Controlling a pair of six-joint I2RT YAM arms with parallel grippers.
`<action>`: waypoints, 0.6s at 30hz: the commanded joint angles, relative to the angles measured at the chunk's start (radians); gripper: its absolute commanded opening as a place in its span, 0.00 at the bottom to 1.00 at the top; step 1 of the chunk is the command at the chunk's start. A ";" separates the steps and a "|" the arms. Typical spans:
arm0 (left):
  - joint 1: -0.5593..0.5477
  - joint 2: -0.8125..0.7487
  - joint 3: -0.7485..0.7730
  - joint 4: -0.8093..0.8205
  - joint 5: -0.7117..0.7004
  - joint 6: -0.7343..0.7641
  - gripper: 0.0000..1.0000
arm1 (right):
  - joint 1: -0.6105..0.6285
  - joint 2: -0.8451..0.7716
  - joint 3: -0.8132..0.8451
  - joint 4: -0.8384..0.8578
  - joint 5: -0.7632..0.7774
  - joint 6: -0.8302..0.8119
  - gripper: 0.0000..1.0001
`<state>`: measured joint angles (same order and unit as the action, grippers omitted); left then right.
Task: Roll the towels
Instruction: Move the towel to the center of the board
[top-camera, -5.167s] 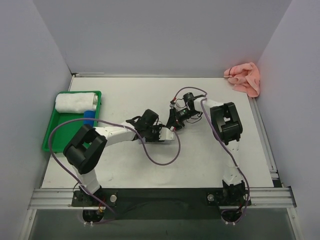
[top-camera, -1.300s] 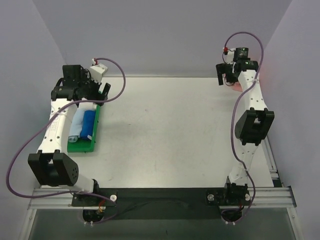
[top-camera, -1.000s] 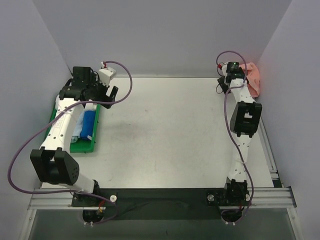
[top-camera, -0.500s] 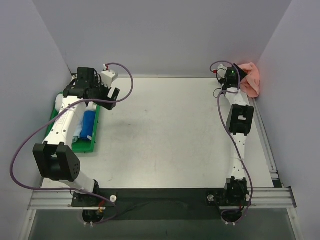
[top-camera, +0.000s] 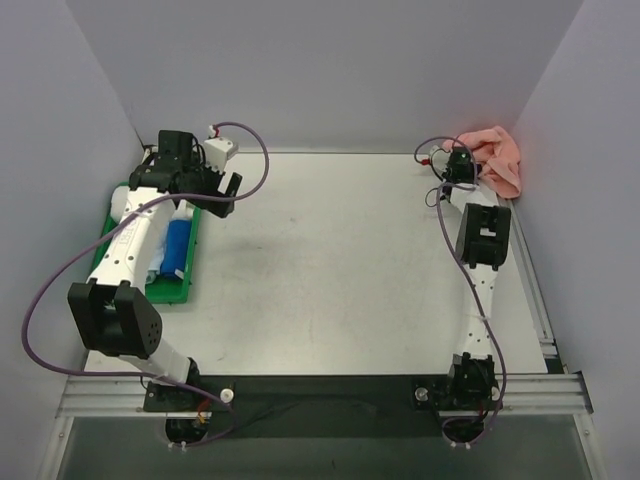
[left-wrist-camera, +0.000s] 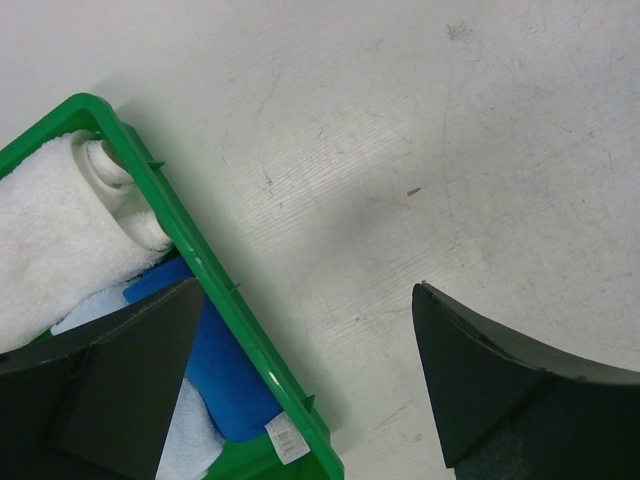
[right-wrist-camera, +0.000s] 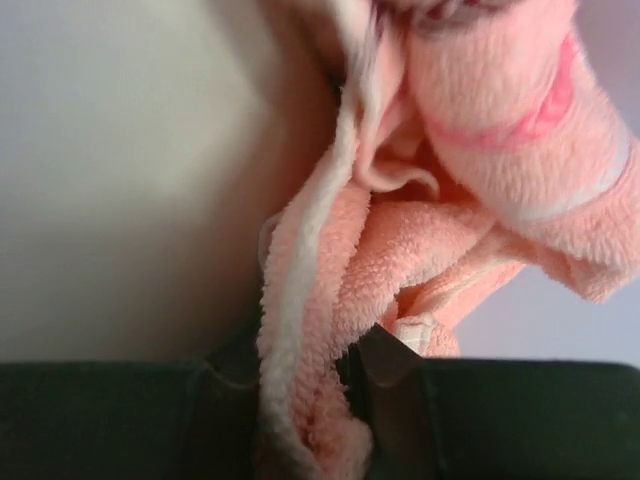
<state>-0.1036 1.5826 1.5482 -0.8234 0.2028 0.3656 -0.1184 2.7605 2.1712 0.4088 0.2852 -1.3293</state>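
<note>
The salmon pink towel (top-camera: 498, 157) lies crumpled in the far right corner against the wall. My right gripper (top-camera: 467, 170) is at its left edge, and in the right wrist view the gripper (right-wrist-camera: 305, 370) is shut on a fold of the pink towel (right-wrist-camera: 440, 240). My left gripper (top-camera: 222, 188) hovers open over the right rim of the green tray (top-camera: 187, 272); in the left wrist view the gripper (left-wrist-camera: 308, 290) holds nothing. A light blue towel (left-wrist-camera: 192, 442) lies in the tray (left-wrist-camera: 175, 225), partly hidden by my left finger.
The tray also holds a rolled white towel (left-wrist-camera: 55, 250) and a darker blue roll (top-camera: 177, 247), with a paper label at the blue roll's (left-wrist-camera: 228, 375) end. Grey walls close in on the left, back and right of the white table (top-camera: 330, 260).
My right gripper has come down onto the pink towel and shut on a fold. The left arm has moved left to the tray's far end and opened.
</note>
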 joint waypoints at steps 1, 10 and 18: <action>-0.005 -0.022 0.061 -0.011 0.050 -0.037 0.97 | 0.063 -0.233 -0.190 -0.089 0.025 0.076 0.00; -0.001 -0.130 -0.045 -0.039 0.187 -0.106 0.97 | 0.348 -0.714 -0.532 -0.677 -0.046 0.485 0.00; 0.096 -0.197 -0.192 -0.062 0.368 -0.139 0.97 | 0.670 -0.864 -0.613 -1.146 -0.424 0.844 0.73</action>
<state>-0.0631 1.4109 1.3956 -0.8684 0.4393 0.2600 0.5045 1.9343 1.5723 -0.4057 0.1001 -0.6933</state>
